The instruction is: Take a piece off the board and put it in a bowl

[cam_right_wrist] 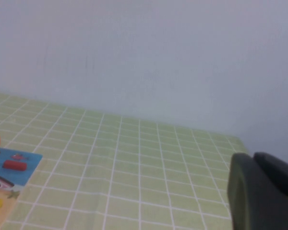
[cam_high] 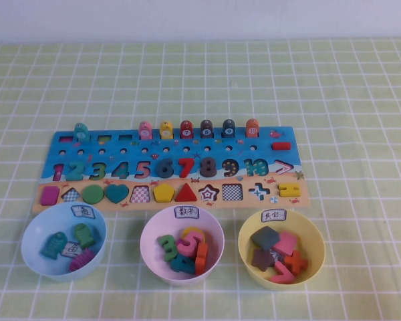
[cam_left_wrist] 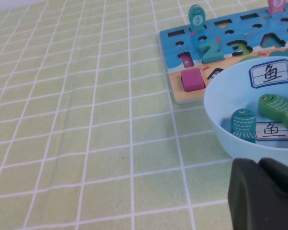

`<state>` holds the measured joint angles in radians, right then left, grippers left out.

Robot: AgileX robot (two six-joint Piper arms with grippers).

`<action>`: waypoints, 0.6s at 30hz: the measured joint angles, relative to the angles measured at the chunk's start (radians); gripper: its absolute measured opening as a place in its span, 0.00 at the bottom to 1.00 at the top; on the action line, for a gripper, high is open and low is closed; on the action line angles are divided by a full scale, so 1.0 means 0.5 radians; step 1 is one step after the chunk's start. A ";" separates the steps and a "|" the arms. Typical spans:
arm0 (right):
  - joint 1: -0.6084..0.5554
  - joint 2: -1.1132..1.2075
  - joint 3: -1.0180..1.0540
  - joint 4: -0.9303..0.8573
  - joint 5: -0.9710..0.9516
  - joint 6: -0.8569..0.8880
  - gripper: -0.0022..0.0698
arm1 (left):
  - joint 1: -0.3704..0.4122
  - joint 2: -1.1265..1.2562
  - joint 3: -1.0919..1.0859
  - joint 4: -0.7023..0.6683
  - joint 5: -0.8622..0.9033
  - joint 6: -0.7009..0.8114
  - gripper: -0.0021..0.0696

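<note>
- Pink-red ">" piece (cam_high: pixel 284 168) lies in the yellow bowl.
- Yellow bowl (cam_high: pixel 281 249) stands near the bench's near edge.
- Left claw (cam_left_wrist: pixel 264 194) and right claw (cam_right_wrist: pixel 261 191): only dark bodies visible, state cannot be told.

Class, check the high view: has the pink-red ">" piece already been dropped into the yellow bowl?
Yes. The ">" piece lies in the yellow bowl, not on the board.

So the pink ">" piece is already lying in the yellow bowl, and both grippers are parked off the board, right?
Right. In the high view the pink ">" piece is in the yellow bowl, not on the board. The left gripper and right gripper are parked off the board.
</note>
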<state>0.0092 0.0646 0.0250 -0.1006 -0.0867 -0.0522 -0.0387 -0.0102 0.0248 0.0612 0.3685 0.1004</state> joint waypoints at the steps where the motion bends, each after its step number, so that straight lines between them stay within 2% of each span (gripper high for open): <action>1: 0.000 0.000 0.000 0.006 0.005 0.000 0.01 | 0.000 0.000 0.000 0.000 0.000 0.000 0.02; 8: 0.000 -0.086 0.000 0.063 0.305 0.000 0.01 | 0.000 0.000 0.000 0.000 0.000 0.000 0.02; 13: 0.000 -0.141 0.000 0.290 0.634 0.000 0.01 | 0.000 0.000 0.000 0.000 0.000 0.000 0.02; 18: 0.000 -0.144 0.000 0.355 0.856 0.000 0.01 | 0.000 0.000 0.000 0.000 0.000 0.000 0.02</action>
<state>0.0092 -0.0076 0.0250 0.0771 0.3416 -0.0522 -0.0387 -0.0102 0.0248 0.0612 0.3685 0.1004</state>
